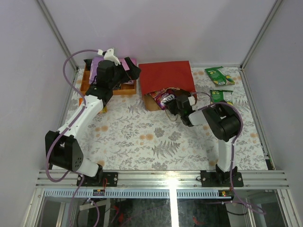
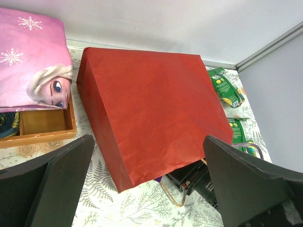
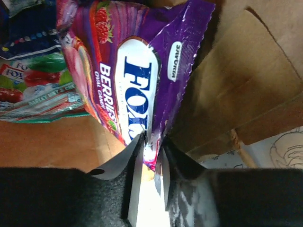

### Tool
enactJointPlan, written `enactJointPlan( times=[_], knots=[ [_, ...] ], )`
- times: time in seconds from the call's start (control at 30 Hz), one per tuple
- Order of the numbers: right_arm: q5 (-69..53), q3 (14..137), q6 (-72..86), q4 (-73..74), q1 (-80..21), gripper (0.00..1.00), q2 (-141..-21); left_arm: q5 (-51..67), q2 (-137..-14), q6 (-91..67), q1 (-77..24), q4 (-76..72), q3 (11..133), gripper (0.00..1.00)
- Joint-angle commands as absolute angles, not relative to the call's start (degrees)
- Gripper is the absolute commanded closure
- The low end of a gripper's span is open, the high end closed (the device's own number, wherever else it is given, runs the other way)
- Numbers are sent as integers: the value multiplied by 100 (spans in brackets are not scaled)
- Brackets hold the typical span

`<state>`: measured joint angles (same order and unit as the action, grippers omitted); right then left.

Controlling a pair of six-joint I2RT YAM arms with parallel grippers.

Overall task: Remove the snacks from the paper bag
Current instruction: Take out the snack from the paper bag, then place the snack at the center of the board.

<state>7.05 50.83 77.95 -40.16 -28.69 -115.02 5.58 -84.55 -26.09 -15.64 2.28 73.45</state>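
Sitting edge-first inside the right claw (image 3: 152, 145): purple packet (image 3: 142, 61).

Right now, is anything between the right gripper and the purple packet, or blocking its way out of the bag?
Nothing visible. The purple packet has an edge between the fingers of the right gripper, at the open mouth of the paper bag. A loop handle lies beside the way out.
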Motion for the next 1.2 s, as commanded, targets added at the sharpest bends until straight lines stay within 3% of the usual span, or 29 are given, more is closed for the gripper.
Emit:
enactJointPlan(
  times=[0.0,0.07,0.1,0.33,0.83,1.0,1.17],
  knots=[
    [985,5315,7702,-4236,-2833,82,-11625,567,-8277,-2527,-1516,30,7292,0],
    [1000,5286,7659,-4309,-2835,99,-11593,558,-8253,-2529,-1512,29,7281,0],
    [1015,5229,7601,-4406,-2833,100,-11541,552,-8234,-2523,-1513,34,7283,0],
    [908,4497,7484,-4656,-2849,100,-10368,491,-8186,-2514,-1512,42,7251,0],
    [-70,3639,6912,-2644,-3046,100,-7314,203,-7908,-2496,-1468,8,7106,0],
    [-388,3668,6564,-2166,-3470,100,-7024,210,-7873,-2522,-1464,7,7085,0],
    [-1101,4499,6205,-2259,-3958,100,-7728,207,-7871,-2540,-1450,14,7076,0]
  ],
)
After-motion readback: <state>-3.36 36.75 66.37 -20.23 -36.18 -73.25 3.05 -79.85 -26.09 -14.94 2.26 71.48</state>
